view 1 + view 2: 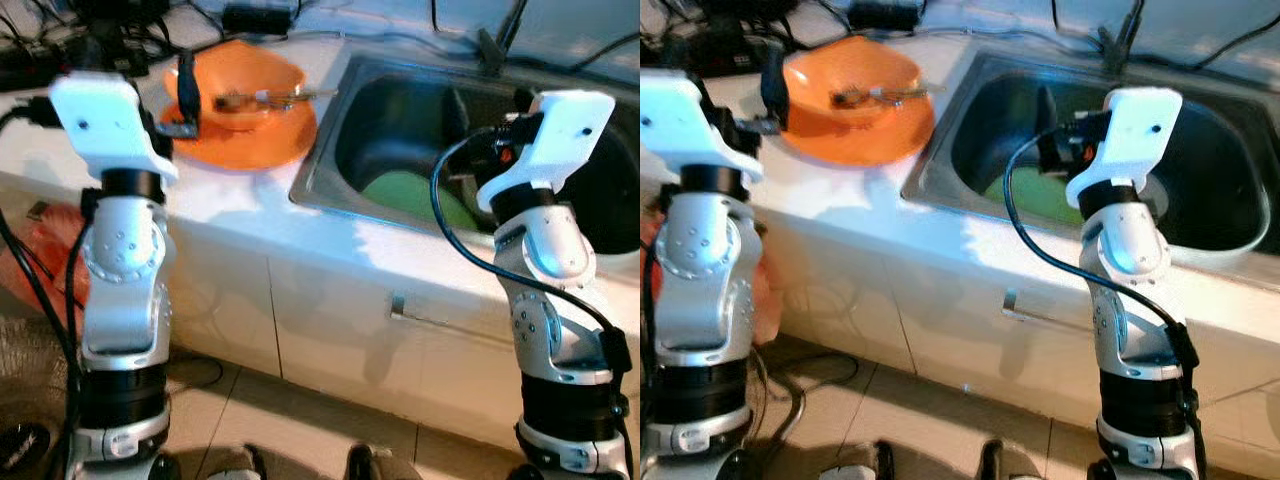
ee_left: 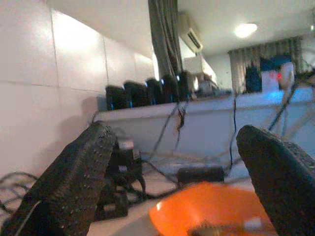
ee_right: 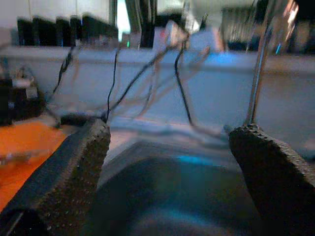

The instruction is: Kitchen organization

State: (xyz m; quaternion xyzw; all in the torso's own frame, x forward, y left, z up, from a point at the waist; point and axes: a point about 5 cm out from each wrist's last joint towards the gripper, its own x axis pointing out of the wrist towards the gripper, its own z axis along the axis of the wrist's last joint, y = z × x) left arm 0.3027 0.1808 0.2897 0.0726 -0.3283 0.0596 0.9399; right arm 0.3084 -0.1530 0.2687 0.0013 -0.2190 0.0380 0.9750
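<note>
i stand at the white table, both arms raised in front of me. my left pincer hangs over the table just at the near left side of the orange bowl; its two black fingers are spread wide with nothing between them. in the left wrist view the bowl's orange rim sits low between the fingers, a little ahead of them.

the orange bowl rests on an orange plate, on the table just left of the sink. a metal utensil lies across the bowl, its handle pointing toward the sink. i cannot tell what kind of utensil it is.

my right pincer hangs over the sink, above the basin's near part. its fingers are also spread, holding nothing. in the right wrist view the dark basin lies below and ahead of them, with the thin upright stem of the tap beyond.

a green item lies at the bottom of the sink, partly behind my right arm; shape unclear.

black cables and boxes are scattered on the table behind the bowl. cabinet fronts below the table, tiled floor beneath.
</note>
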